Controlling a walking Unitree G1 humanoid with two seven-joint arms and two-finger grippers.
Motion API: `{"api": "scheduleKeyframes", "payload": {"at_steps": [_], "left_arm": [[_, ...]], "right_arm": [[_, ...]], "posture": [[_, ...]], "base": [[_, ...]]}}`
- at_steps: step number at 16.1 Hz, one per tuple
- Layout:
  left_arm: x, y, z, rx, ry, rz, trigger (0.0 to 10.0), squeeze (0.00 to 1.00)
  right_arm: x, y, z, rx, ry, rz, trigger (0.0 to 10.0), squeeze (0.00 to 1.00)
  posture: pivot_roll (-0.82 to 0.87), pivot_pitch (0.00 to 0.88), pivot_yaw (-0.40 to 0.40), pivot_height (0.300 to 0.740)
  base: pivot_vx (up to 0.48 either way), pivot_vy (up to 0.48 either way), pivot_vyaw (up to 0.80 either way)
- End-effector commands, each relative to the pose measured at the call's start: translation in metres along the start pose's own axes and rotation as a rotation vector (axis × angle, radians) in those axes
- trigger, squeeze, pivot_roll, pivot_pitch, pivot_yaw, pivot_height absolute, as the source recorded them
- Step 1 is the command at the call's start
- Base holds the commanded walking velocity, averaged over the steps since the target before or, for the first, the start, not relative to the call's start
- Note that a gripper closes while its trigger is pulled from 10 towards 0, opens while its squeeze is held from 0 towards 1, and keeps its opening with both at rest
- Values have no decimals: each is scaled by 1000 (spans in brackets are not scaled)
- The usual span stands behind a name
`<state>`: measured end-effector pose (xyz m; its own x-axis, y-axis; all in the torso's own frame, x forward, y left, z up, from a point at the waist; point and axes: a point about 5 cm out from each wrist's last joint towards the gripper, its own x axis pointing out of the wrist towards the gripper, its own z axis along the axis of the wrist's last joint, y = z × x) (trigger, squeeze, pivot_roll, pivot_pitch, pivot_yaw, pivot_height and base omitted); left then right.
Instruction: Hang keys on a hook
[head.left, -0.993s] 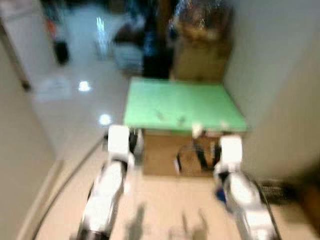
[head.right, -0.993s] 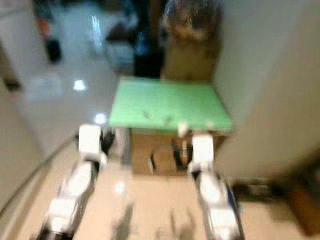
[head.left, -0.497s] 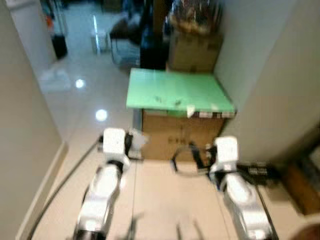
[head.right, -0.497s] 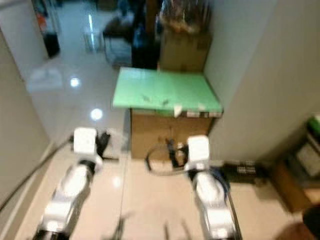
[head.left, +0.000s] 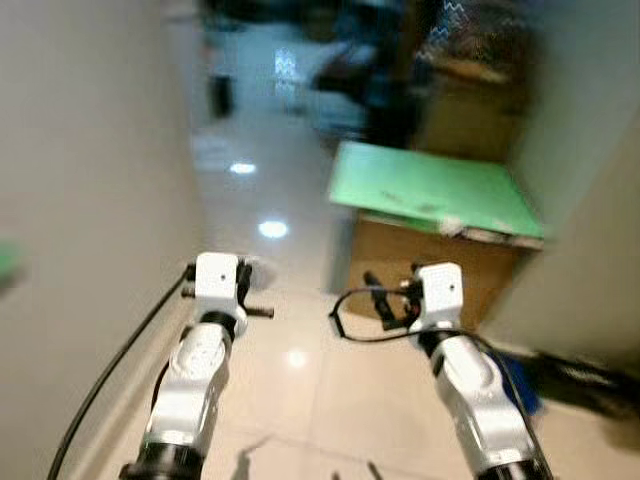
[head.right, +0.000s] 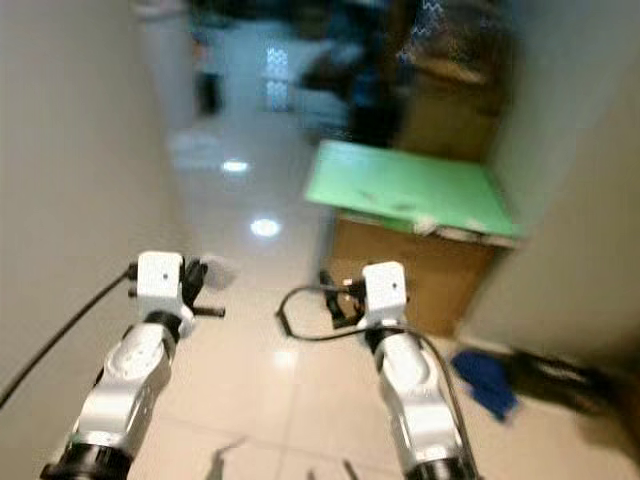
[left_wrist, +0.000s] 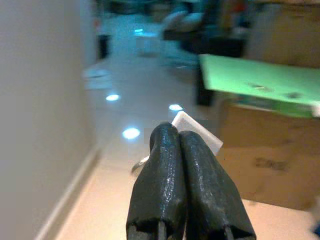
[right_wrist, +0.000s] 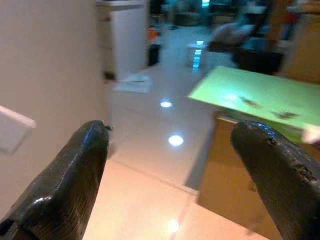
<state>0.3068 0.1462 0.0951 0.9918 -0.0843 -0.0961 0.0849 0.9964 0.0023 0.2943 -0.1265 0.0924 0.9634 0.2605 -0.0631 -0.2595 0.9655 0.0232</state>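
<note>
Left hand (left_wrist: 180, 150) clenched on pale flat tag with metal ring (left_wrist: 197, 131); right hand (right_wrist: 175, 165) released, near green tabletop (head.left: 432, 190).

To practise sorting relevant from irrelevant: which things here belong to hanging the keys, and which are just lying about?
Belongs to the job:
- left gripper, shut on a white tag with a ring, likely the keys
- right gripper, open

Just lying about:
- green board
- cardboard box under it
- blue cloth on the floor
</note>
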Motion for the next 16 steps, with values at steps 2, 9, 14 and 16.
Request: {"api": "scheduleKeyframes", "payload": {"at_steps": [2,9,14,16], "left_arm": [[3,1,-2,15,19,22,10000,0],[-2,-2,-12,71,47,74,10000,0],[1,3,-11,60,56,133,10000,0],[0,10,-11,52,58,152,10000,0]], "right_arm": [[1,-7,3,-2,-11,-10,10000,1000],[-3,-6,-4,-28,6,10,10000,1000],[0,-4,-4,-39,13,41,10000,1000],[1,1,-4,-29,16,66,10000,1000]], "posture": [[-56,0,-31,736],[-53,0,-31,736],[-41,0,-38,736],[-37,0,-42,736]], "base": [[0,0,606],[0,-333,572],[0,-477,552],[0,0,538]]}}
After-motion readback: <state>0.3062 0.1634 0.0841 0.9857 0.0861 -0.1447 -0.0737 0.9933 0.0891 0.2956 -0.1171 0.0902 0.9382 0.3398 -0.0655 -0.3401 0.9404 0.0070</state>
